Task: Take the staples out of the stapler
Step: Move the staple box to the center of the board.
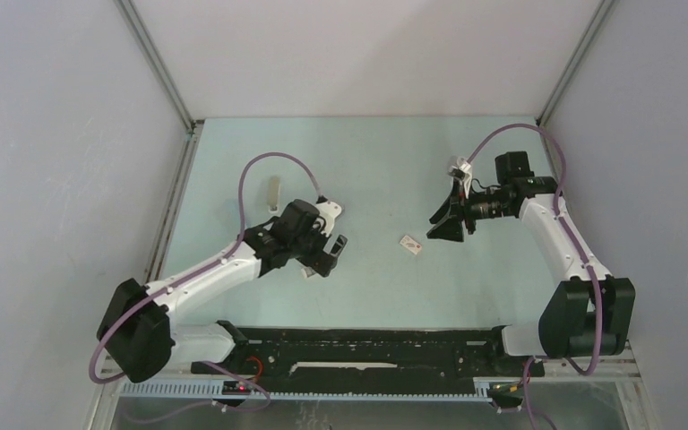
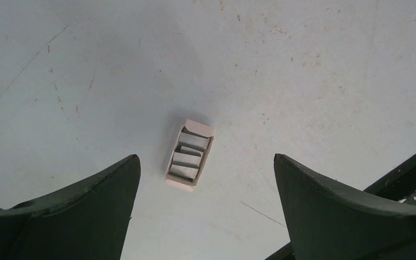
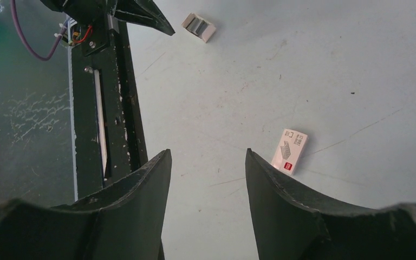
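Jaws spread empty, left gripper [image 1: 327, 255] hovers over the staples [image 2: 187, 162], long axis of their tray [image 2: 197, 129] crossing its closing line; right gripper [image 3: 207, 154] gapes farther off

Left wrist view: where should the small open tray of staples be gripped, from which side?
Across the two long side walls of the small open tray, from straight above: it lies flat, open face up with staples inside, and the left fingers flank those walls.
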`<state>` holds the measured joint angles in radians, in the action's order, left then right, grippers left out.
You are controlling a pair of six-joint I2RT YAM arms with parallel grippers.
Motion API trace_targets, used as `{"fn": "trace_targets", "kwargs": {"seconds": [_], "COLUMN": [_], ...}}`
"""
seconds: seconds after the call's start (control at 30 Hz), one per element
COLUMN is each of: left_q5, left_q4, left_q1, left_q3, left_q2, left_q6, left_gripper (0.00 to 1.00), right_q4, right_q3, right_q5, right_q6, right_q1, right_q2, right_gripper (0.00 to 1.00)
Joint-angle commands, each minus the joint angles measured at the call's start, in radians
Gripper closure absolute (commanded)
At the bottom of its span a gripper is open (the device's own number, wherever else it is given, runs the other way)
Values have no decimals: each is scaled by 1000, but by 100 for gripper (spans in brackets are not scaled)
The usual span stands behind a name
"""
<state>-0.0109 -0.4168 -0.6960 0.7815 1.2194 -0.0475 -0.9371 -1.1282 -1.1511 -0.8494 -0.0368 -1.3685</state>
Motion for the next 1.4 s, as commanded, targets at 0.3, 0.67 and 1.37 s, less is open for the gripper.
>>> {"fn": "trace_targets", "kwargs": {"seconds": [0.3,0.67,1.37], "left_q5": [98,35,-22], "left_q4": [-45,61,-58], "left_q1": [-23,-14,-13], "left_q3": [9,-70,-14], "left_q2": [48,2,101], "left_q6": [197,210,357], "left_gripper": [0,0,1], "right_q4": [28,34,44], "right_q3": [17,22,34], "right_q5": [-36,-35,-28], "right_q6": [2,6,10], "right_q1": [21,21,24], "right_q2": [35,32,41], "right_gripper": [38,38,37]}}
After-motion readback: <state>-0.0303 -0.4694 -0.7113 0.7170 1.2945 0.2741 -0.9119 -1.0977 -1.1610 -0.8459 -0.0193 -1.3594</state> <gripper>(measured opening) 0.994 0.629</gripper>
